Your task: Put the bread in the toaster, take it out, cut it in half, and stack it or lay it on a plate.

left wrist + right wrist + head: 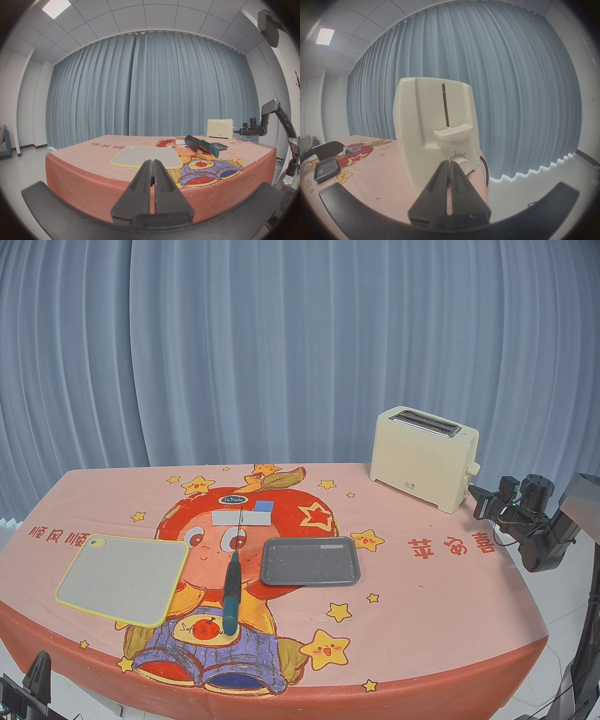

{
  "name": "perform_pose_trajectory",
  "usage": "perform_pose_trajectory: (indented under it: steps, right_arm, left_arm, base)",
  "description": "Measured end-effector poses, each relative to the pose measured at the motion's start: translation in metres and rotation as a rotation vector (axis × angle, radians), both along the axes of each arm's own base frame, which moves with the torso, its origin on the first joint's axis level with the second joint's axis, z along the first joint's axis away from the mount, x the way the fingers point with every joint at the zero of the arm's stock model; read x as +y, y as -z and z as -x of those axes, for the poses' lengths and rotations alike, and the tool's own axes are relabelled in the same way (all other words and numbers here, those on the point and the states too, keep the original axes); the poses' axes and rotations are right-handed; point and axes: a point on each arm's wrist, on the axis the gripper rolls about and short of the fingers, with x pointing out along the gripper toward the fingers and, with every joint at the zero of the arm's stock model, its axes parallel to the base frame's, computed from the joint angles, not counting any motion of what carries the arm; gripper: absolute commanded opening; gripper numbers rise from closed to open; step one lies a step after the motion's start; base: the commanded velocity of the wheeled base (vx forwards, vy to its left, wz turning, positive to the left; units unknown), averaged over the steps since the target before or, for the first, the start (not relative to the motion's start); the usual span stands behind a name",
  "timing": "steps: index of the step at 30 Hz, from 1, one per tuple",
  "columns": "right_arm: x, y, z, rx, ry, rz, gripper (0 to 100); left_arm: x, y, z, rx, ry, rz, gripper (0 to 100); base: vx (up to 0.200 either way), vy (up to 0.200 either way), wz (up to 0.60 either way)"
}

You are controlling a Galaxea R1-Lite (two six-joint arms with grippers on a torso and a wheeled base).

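One toaster (425, 460) stands at the table's (437, 590) far right end; the bread is hidden, likely down in its slots. Its lever (453, 132) faces the right arm (537, 534), whose clenched jaws point at that end from just beside it. The left arm (153, 203), jaws also clenched, hangs well apart, off the near left edge.

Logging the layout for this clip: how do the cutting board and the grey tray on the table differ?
The cutting board is pale grey with a yellow-green edge; the tray is dark grey all over. The cutting board is a flat sheet and looks larger; the tray has a raised rim. The cutting board lies left of the knife, the tray right of it. Both are rounded rectangles lying flat on the table.
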Motion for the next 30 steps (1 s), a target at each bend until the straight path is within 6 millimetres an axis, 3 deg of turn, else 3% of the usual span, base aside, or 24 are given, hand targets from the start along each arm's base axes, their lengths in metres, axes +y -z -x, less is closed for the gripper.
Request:
perform_pose_trajectory:
  steps: [30]
  right_arm:
    - [-0.0002,0.0063,0.0010,0.014,-0.001,0.005,0]
  left_arm:
    - [0.0000,0.0000,0.0000,0.000,0.001,0.000,0]
  base:
    - [0.000,0.000,0.00]
